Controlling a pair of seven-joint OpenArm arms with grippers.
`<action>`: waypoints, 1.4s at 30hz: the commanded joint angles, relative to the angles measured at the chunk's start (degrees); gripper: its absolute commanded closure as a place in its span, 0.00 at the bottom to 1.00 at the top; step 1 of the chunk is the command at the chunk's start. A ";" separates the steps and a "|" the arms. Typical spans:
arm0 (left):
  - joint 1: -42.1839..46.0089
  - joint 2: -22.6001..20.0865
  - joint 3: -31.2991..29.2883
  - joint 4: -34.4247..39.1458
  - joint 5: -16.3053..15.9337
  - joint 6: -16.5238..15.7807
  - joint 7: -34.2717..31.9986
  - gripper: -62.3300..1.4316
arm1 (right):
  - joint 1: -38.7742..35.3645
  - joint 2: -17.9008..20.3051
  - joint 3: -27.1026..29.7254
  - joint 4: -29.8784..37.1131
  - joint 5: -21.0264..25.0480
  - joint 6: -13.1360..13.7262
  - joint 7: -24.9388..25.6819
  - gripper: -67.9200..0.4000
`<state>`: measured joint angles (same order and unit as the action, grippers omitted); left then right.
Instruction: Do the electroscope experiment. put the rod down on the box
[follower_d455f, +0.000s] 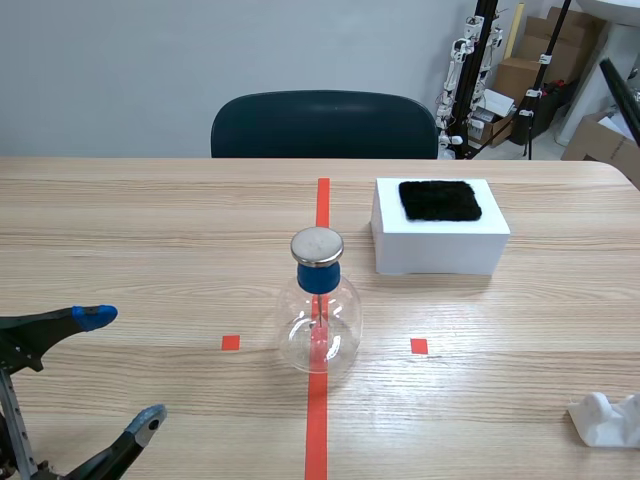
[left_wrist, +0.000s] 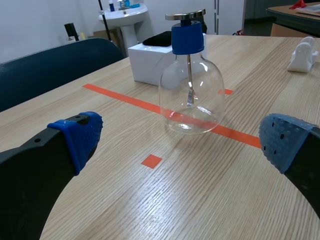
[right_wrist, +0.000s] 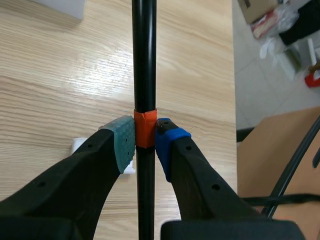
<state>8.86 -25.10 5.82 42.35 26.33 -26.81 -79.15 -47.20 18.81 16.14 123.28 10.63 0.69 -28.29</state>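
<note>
The black rod (right_wrist: 144, 60), with an orange tape band around it, stands upright between the pads of my right gripper (right_wrist: 146, 144), which is shut on it above the table's right part. In the scene view a dark slanted bar (follower_d455f: 622, 98) at the right edge may be that rod. The white box (follower_d455f: 437, 245) with a black cloth (follower_d455f: 440, 200) on top sits right of the centre tape line. The glass electroscope flask (follower_d455f: 318, 315), with blue stopper and metal disc, stands on the line. My left gripper (follower_d455f: 122, 368) is open, low at the near left, facing the flask (left_wrist: 191, 92).
A small white figure (follower_d455f: 608, 418) lies near the front right edge, also seen as a white figure (left_wrist: 302, 52) past the flask. A dark chair (follower_d455f: 325, 125) stands behind the table. Boxes and stands crowd the floor at the back right.
</note>
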 joint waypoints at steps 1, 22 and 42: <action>-0.31 -0.50 -0.70 0.57 -0.79 0.09 -0.98 0.00 | 2.12 1.49 0.55 0.68 1.49 -0.61 -2.01 1.00; -0.31 -0.50 -0.70 0.57 -0.79 0.09 -0.98 0.00 | 24.04 1.84 -2.08 -10.25 8.74 -0.61 -29.07 1.00; -0.31 -0.50 -0.70 0.57 -0.79 0.09 -0.96 0.00 | 40.76 1.79 -8.59 -30.38 9.33 3.91 -31.69 1.00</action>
<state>8.86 -25.08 5.82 42.35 26.33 -26.81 -79.15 -6.98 20.12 7.29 92.05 19.97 4.78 -59.88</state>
